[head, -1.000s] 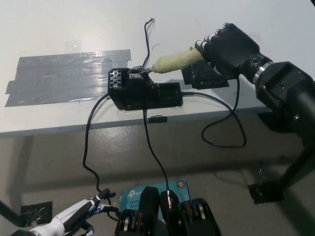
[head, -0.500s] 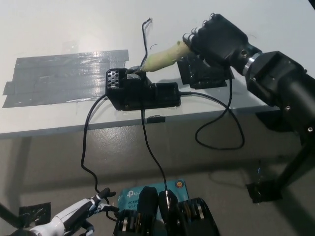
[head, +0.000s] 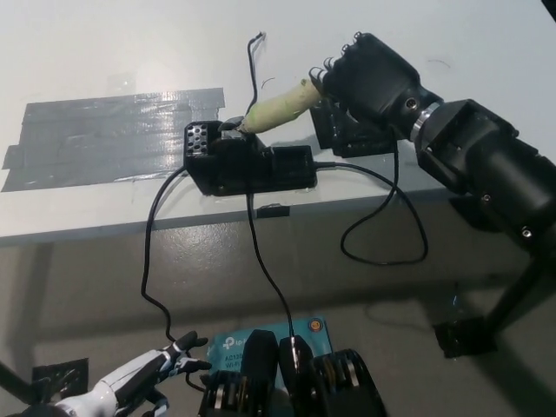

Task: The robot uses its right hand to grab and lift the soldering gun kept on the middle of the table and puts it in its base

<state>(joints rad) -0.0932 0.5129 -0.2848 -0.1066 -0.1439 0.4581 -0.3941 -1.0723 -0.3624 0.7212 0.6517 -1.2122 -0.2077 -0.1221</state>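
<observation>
My black right hand (head: 369,76) is shut on the soldering gun (head: 278,107), a pale yellow-green handle that slants down to the left. Its tip end meets the top of the black base (head: 248,162), which sits on the white table (head: 104,52) near the front edge. The tip itself is hidden where it meets the base. A black cord (head: 382,217) loops from the base over the table's edge. My white left hand (head: 130,382) rests low at the lower left, below the table.
Grey tape strips (head: 104,135) cover the table left of the base. Black tape lies under my right hand. A thin black wire (head: 254,61) lies behind the base. More cords (head: 152,261) hang to the floor, where a teal box (head: 234,340) lies.
My right hand has moved left with the soldering gun, keeping its tip end at the base. The left hand has stayed put.
</observation>
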